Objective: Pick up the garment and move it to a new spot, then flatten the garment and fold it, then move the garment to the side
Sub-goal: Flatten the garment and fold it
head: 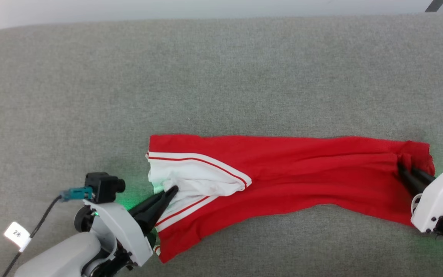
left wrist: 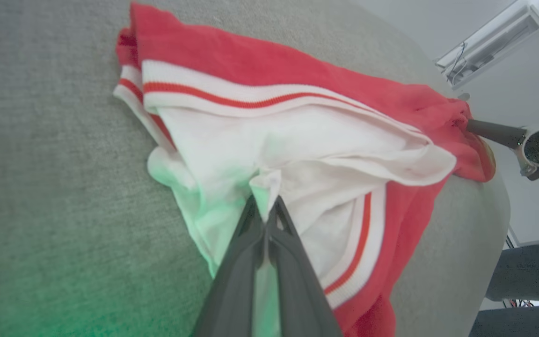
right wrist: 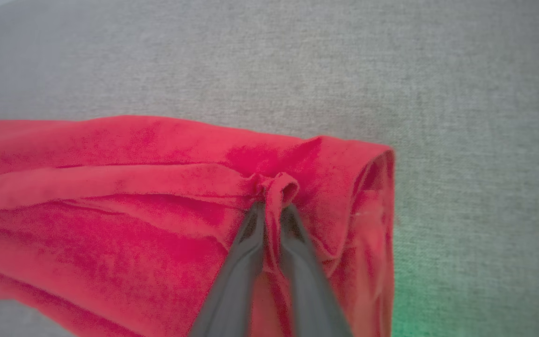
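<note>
The garment [head: 302, 173] lies as a long red band across the grey cushioned surface, with its white inside and striped trim showing at the left end. My left gripper [head: 173, 189] is shut on a fold of that white cloth; the left wrist view shows the pinch [left wrist: 265, 206] and the garment [left wrist: 251, 56] spreading beyond it. At the right end my right gripper [head: 404, 167] holds a small bunch of red cloth between nearly closed fingers, as the right wrist view shows [right wrist: 273, 206] on the garment [right wrist: 110, 187]. The right gripper [left wrist: 470, 125] also appears in the left wrist view.
The grey surface [head: 221, 77] stretches wide beyond the garment to a pale far edge at the top. A cable with a white tag [head: 17, 233] hangs by my left forearm. In the left wrist view the surface drops off at the right, past a dark shape [left wrist: 527, 276].
</note>
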You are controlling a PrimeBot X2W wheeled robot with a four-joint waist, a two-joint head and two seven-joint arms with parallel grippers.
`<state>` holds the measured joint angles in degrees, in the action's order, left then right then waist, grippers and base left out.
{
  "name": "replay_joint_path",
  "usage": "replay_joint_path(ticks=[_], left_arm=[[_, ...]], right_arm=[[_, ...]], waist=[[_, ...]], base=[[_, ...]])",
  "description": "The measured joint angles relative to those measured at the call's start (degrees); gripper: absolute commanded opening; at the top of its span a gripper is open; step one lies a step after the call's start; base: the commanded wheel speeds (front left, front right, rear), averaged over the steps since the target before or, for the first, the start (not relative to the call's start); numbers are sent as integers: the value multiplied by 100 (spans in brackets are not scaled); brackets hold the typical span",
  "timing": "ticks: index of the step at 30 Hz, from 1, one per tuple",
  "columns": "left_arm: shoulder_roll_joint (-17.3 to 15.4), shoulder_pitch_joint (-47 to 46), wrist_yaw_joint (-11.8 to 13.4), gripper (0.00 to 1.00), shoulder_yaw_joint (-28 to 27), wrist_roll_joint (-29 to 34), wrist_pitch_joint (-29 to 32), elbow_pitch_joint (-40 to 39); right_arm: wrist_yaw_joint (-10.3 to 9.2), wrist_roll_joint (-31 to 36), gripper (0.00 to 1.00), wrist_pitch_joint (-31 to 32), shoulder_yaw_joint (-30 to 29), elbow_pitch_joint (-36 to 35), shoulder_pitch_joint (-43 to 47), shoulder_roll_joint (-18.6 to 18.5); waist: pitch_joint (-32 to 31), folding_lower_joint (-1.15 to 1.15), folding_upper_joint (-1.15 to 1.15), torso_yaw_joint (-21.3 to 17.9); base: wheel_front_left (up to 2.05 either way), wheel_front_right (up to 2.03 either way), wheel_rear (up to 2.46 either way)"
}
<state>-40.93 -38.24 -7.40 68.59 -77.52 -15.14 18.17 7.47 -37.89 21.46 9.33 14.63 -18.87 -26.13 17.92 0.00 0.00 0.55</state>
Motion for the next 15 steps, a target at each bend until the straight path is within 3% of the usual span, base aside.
replay_joint_path(ticks=[6, 15], left_arm=[[238, 525, 1, 100, -1018, 181, 4, -279], [1006, 1582, 1, 100, -2853, 1323, 4, -213]], right_arm=[[1, -183, 100, 113, -190, -380, 338, -121], [1, -397, 100, 388, -1259, -456, 1021, -321]], waist=[[-194, 0, 0, 92], [-374, 0, 0, 568]], base=[[0, 0, 0], [0, 0, 0]])
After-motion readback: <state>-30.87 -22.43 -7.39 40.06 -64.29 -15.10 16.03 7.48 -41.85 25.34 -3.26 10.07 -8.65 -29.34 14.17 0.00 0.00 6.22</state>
